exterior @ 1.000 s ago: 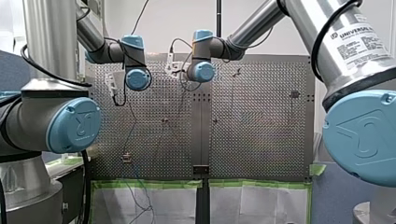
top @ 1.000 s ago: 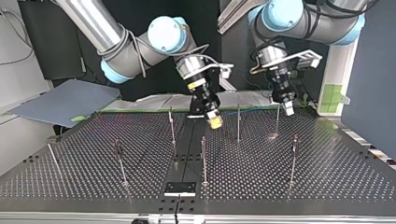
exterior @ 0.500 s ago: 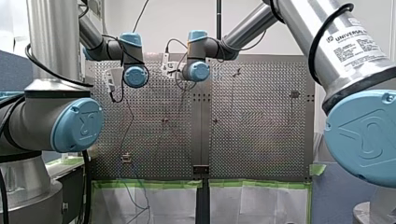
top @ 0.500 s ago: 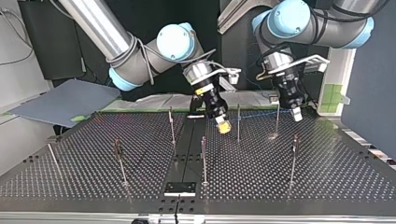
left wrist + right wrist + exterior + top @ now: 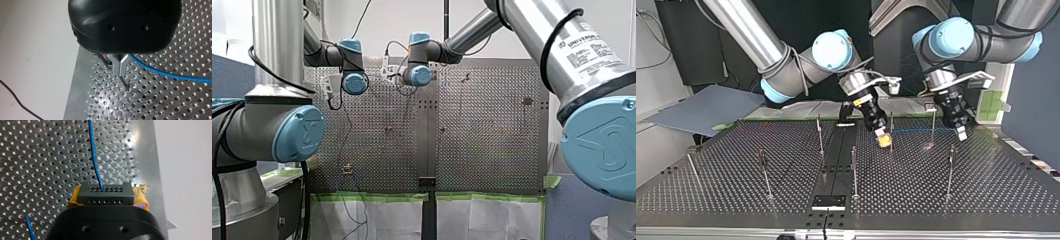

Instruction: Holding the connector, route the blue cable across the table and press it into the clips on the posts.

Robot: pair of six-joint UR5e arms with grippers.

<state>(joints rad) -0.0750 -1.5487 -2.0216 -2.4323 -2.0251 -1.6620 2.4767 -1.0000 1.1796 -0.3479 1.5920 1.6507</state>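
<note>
Connector (image 5: 106,193): black, with rows of small holes across its face, clamped between the yellow pads (image 5: 74,198) of our right gripper (image 5: 882,139), which is closed on it. The blue cable (image 5: 93,157) leaves the middle of the connector's face and runs straight ahead over the perforated surface (image 5: 37,157). A second short stretch of blue cable shows low beside the gripper. In the top view the right gripper tilts down toward the surface, just beside a post (image 5: 891,131) near the middle. From there the cable runs roughly level toward the view's right, crosses a second post (image 5: 933,127) and ends at our left gripper (image 5: 961,134). Whether the cable sits in a clip on either post, we cannot tell. In the left wrist view the left gripper's metal fingers (image 5: 117,66) are pressed together, tips pointing at the surface close above its holes. The cable emerges from them near their base and trails away to one side, so we read this gripper as closed on the cable. More posts stand nearer the top view's camera, one of them with its top close by the left gripper's fingertips. In the front view our left arm (image 5: 354,82) and right arm (image 5: 418,75) reach to the far part of the surface, wrists side by side.
</note>
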